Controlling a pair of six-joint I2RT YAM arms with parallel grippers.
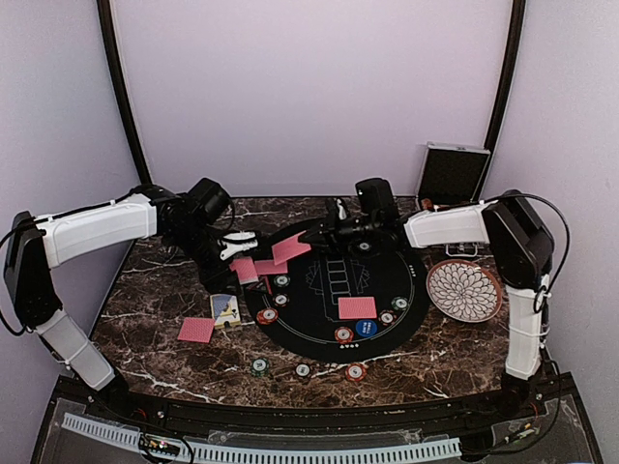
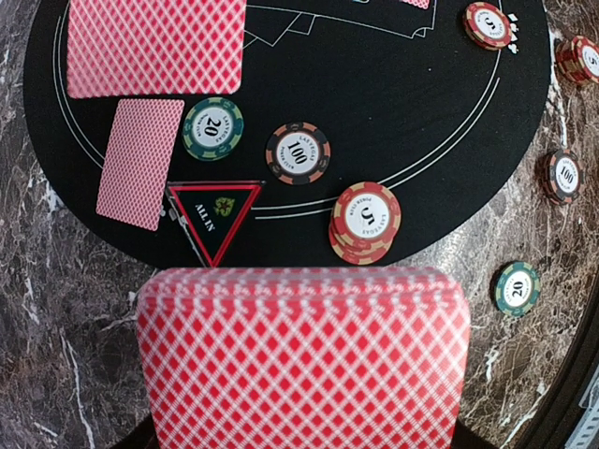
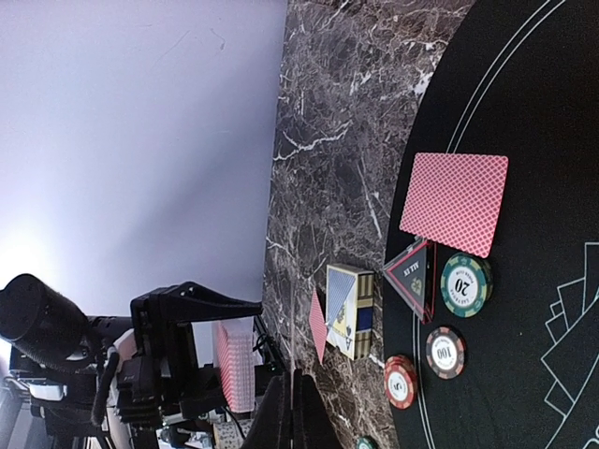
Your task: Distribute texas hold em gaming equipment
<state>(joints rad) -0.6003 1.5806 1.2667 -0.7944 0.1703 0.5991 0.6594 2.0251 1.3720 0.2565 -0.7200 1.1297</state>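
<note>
The left gripper (image 1: pixel 235 247) is pressed tight on a thick deck of cards (image 2: pixel 304 360). The deck has rounded corners and red backs with a white criss-cross pattern. It hangs just above the left edge of the round black mat (image 2: pixel 393 112).

The right gripper (image 3: pixel 288 416) has its 2 fingers pressed together. It seems to pinch 1 thin red card (image 1: pixel 291 248). That card is tilted in the air over the mat, close to the left gripper.

Another red card (image 2: pixel 140 162) lies flat on the mat. Beside it sit a round green chip (image 2: pixel 212 128) marked 20 and a black chip (image 2: pixel 298 152) marked 100. Both have striped edges. A little stack of red chips (image 2: pixel 365 220) marked 5 sits at the mat's edge. A black triangle with a red border (image 2: pixel 213 217) says ALL IN and touches the flat card's corner. A smooth blue disc (image 1: pixel 365 328) lies on the mat's near side.

The table (image 1: pixel 164 290) is dark, shiny stone with white veins.
</note>
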